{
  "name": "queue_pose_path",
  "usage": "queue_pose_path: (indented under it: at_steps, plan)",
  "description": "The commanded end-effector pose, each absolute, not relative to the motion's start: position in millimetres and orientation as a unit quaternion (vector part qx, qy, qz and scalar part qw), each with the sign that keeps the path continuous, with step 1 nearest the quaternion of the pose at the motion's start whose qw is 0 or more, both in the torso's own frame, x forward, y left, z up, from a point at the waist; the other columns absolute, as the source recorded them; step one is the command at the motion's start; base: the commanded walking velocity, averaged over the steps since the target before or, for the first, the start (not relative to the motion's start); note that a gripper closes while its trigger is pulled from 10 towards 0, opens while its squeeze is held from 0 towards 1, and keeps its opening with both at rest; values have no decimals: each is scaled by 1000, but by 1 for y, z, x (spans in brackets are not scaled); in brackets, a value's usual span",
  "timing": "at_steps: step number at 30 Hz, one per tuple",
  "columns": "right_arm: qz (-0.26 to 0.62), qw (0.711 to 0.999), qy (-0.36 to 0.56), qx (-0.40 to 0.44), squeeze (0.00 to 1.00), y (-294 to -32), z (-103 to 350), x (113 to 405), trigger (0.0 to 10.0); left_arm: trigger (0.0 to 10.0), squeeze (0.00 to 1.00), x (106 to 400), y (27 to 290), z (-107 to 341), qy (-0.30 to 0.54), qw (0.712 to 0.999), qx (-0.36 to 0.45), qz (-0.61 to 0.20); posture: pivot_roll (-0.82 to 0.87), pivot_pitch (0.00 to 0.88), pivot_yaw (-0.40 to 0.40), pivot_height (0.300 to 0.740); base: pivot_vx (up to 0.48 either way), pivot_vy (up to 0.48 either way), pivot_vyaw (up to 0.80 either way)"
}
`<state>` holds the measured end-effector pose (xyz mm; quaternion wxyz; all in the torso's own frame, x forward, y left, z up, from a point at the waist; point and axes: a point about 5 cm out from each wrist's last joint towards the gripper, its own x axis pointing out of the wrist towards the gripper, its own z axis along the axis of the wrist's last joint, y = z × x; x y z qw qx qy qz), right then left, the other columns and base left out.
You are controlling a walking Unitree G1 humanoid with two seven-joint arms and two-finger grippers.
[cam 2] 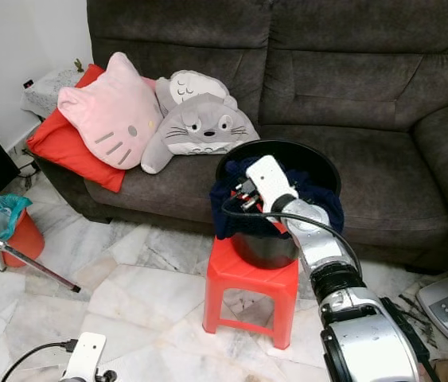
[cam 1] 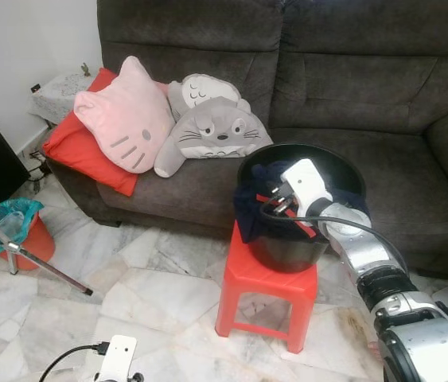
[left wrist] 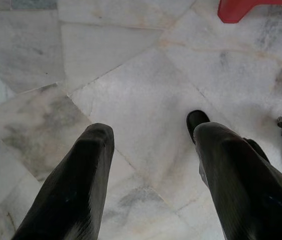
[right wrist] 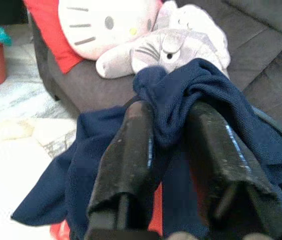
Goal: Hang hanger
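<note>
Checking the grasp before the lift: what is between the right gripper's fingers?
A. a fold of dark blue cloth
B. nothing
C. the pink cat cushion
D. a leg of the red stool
A: in the right wrist view the right gripper has a bunched fold of the dark blue cloth between its fingers, over the black bucket.

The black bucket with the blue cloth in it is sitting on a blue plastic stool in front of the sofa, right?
Not quite: the stool is red, not blue, as the left eye view shows. The rest holds: the black bucket stands on it in front of the sofa, with the blue cloth in it, pinched by the right claw.
</note>
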<state>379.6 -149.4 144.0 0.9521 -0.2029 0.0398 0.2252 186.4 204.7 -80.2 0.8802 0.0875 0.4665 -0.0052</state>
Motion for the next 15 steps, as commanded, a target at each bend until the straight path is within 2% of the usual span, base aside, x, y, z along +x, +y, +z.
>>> queue_pose_path:
  at_steps: [1, 9, 15]
  plan:
    - [218, 957, 14, -188, 1000, -146, 156, 382, 10000, 10000, 0, 183, 210, -81, 476, 874, 95, -6, -208, 0, 83, 740, 0, 0, 0]
    - [230, 957, -18, -174, 1000, -132, 167, 372, 10000, 10000, 0, 183, 210, -81, 477, 874, 95, -5, -206, 0, 81, 740, 0, 0, 0]
    - [225, 959, -2, -172, 1000, -129, 161, 365, 10000, 10000, 0, 183, 209, -82, 477, 874, 95, -7, -214, 0, 79, 740, 0, 0, 0]
